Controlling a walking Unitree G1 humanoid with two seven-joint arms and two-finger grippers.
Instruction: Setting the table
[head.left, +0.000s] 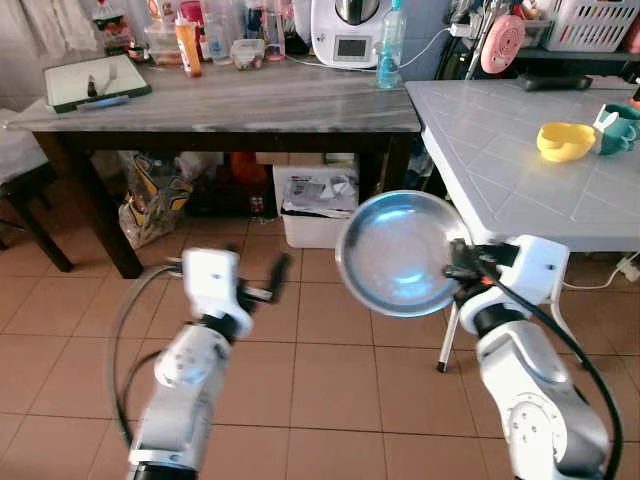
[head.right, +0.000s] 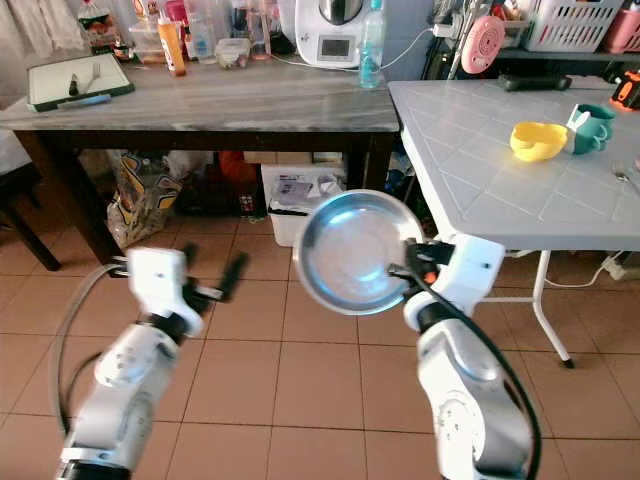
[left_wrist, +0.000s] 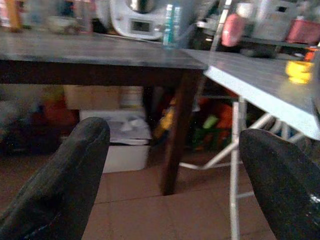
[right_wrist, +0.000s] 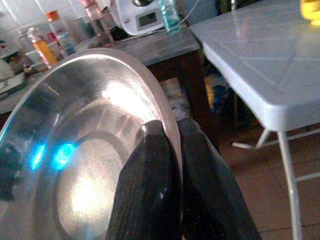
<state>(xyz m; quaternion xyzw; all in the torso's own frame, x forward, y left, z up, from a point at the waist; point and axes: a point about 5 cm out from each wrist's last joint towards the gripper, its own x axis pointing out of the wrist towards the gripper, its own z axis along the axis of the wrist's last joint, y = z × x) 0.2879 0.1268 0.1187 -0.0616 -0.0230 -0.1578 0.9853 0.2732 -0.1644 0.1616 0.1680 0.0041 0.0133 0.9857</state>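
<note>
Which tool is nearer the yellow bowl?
Right. The right tool, gripping the steel plate, is beside the white table holding the yellow bowl; left tool is farther.

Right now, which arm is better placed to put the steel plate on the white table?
Right. Its gripper already pinches the steel plate at the rim, beside the white table. The left gripper is open, empty, and farther away.

White table (head.left: 500, 160) — yellow bowl (head.left: 565, 141), teal cup (head.left: 617, 128)
</note>
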